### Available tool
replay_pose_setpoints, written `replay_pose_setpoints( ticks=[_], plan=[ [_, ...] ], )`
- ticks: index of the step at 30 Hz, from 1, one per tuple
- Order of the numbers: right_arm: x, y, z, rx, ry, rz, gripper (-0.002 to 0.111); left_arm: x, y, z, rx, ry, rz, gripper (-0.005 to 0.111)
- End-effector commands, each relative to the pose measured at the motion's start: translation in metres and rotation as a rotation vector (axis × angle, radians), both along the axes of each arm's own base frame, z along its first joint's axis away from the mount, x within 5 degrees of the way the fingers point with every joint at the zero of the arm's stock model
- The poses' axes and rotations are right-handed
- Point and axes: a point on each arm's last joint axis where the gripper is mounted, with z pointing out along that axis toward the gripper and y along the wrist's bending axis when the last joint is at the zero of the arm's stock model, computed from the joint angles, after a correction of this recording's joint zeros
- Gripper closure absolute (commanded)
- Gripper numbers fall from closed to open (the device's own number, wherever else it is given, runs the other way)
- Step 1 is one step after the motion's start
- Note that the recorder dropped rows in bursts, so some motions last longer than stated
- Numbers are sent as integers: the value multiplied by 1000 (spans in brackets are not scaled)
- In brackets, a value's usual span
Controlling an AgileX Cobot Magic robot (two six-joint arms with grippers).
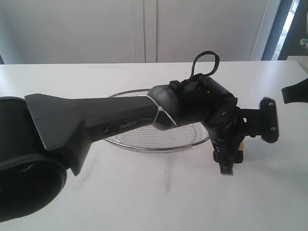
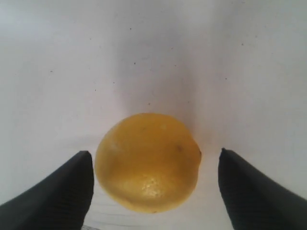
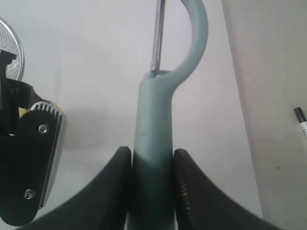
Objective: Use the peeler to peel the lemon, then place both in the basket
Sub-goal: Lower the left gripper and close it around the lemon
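The yellow lemon (image 2: 148,163) lies on the white table between the two dark fingers (image 2: 57,191) of my left gripper (image 2: 154,152), which is open around it; one finger is very near its skin and the other stands clearly apart. From outside, the left gripper (image 1: 227,161) points down just right of the basket (image 1: 144,147), with only a sliver of lemon (image 1: 242,144) showing. My right gripper (image 3: 152,152) is shut on the handle of the pale teal peeler (image 3: 153,110), whose curved head and metal blade (image 3: 157,33) point away from it.
The silver wire basket sits behind the left arm (image 1: 96,125), which crosses the table from the lower left. The right gripper (image 1: 294,92) shows only at the right edge. The table edge (image 3: 242,120) runs beside the peeler, and a black pen (image 3: 300,117) lies beyond it.
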Motion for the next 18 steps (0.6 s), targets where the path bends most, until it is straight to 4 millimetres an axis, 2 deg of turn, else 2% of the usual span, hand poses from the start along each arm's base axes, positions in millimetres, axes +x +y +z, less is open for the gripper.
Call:
replay_pose_setpoints(
  ticks=[1, 9, 13, 18],
  plan=[
    [-1, -2, 3, -2, -22, -4, 108, -1, -3, 1, -14, -1, 2, 31],
    [-1, -2, 3, -2, -22, -4, 108, 1, -6, -26, 24, 10, -1, 31],
    [-1, -2, 3, 0, -22, -4, 108, 1, -6, -30, 31, 11, -2, 32],
    [-1, -2, 3, 0, -22, -4, 108, 1, -6, -30, 31, 11, 0, 46]
  ],
)
